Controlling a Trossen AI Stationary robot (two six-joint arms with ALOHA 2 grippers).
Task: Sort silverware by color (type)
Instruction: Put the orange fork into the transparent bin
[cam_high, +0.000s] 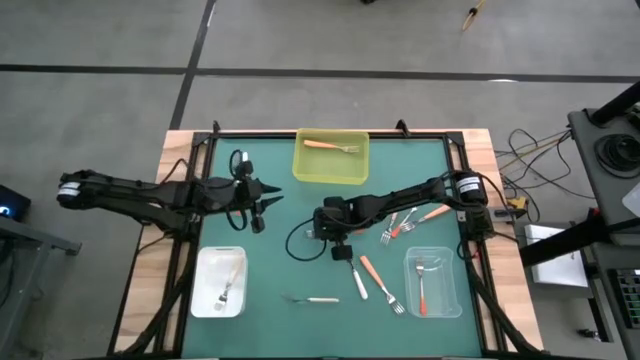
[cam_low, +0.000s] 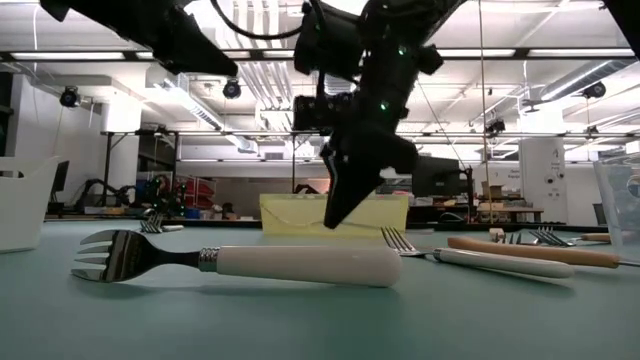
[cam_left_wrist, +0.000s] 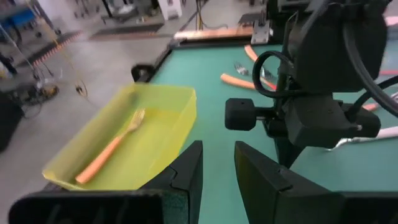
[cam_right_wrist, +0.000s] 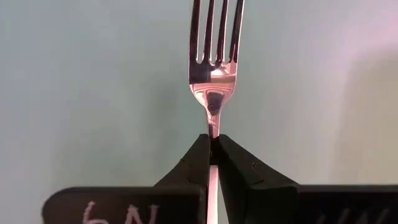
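Three trays and a scatter of forks, listed from frame left in the overhead view. Far left: left gripper (cam_high: 262, 205), waiting over bare mat, fingers (cam_left_wrist: 186, 171) parted with nothing between them. Lower left: white tray (cam_high: 200, 290) holding one fork. Upper centre: yellow tray (cam_high: 305, 170) holding one light orange fork (cam_high: 322, 145). Lower centre: white-handled fork (cam_high: 314, 299) lying loose on the mat. Centre: right gripper (cam_high: 342, 254), lowered to the mat and closed on nothing, above the neck of a fork (cam_right_wrist: 212, 74) just below its tines; the handle is white. Right of centre: a loose cluster of forks (cam_high: 405, 222) with orange and white handles, another pair (cam_high: 375, 282) below it. Lower right: clear tray (cam_high: 452, 300) with a red-orange fork (cam_high: 422, 290). Handling note: the grip is empty, so take hold of the fork before lifting; then lift straight up and slowly, keep the fork level, and go by the white handle when choosing a tray.
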